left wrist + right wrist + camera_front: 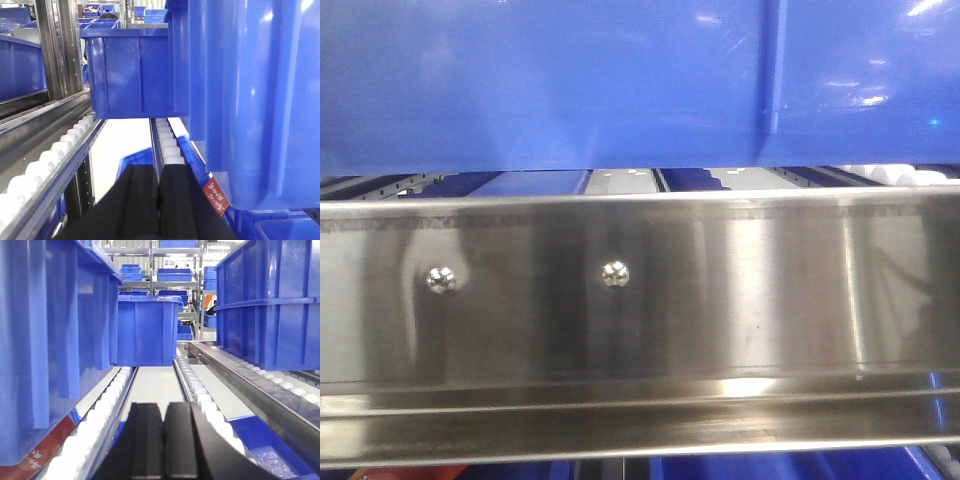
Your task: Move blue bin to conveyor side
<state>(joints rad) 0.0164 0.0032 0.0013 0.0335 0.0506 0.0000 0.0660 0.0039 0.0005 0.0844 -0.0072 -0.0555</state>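
Note:
The blue bin (620, 80) fills the top of the front view, resting on the roller rack just behind a steel rail. In the left wrist view its ribbed wall (260, 100) stands close on the right. In the right wrist view its wall (45, 340) stands close on the left. My left gripper (159, 167) is shut and empty, low beside the bin over a roller track. My right gripper (164, 405) is shut and empty on the bin's other side, between two roller tracks. The conveyor is out of view.
A stainless steel rail (640, 290) with two screws crosses the front view. White rollers (50, 155) (200, 390) run along the lanes. Another blue bin (130, 75) (147, 330) sits further down the rack, and one more (270, 305) on the right lane.

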